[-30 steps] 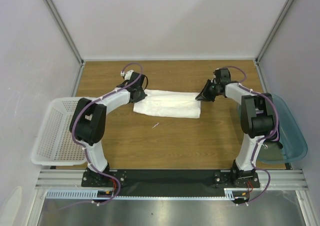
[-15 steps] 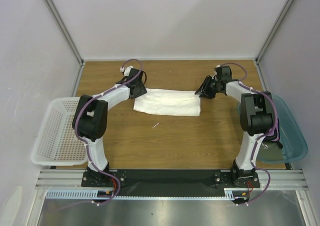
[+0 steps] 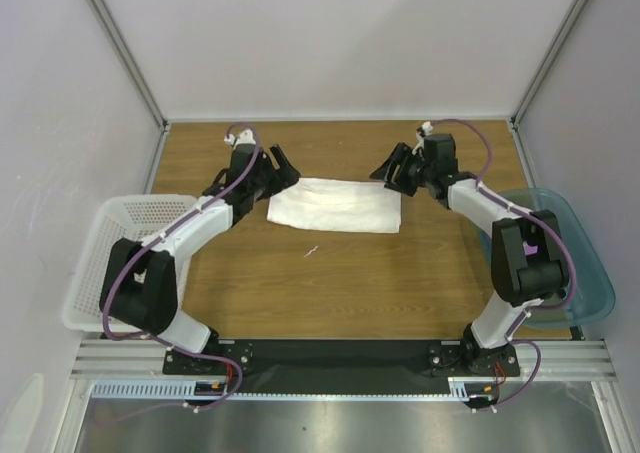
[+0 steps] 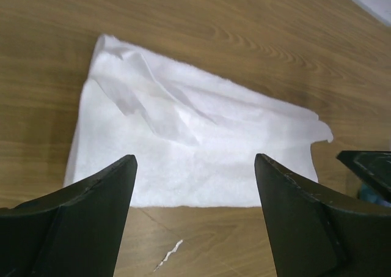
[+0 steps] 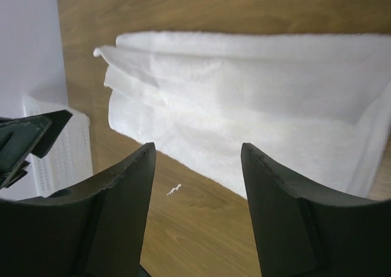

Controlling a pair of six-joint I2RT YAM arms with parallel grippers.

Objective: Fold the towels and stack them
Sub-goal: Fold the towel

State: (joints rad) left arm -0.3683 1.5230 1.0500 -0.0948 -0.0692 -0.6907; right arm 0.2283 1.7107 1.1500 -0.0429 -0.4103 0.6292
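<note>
Well, from above, the white towel (image 3: 335,205) lies flat on the wooden table (image 3: 330,283), toward the far side, folded into a long band running left to right. My left gripper (image 3: 283,166) hangs just off its far left corner and my right gripper (image 3: 388,169) just off its far right corner. Neither touches the cloth. A white basket (image 3: 105,263) sits at the left edge and a teal bin (image 3: 580,273) at the right. No other towel shows.

Through my left wrist, the left gripper (image 4: 194,167) is spread wide with nothing between its fingers. The white towel (image 4: 189,130) lies beyond them, creased and rumpled at one corner. A small white scrap (image 4: 168,255) lies on the wood just beside its edge.

Through my right wrist, the right gripper (image 5: 197,151) is likewise spread and empty. At its left end the white towel (image 5: 256,106) shows several loose layers, their edges not quite lined up.

I judge this cloth light, soft and limp. It should sag between two holds, and its layers may slide apart. I would pinch a corner at each end, low against the table, catching every layer.
</note>
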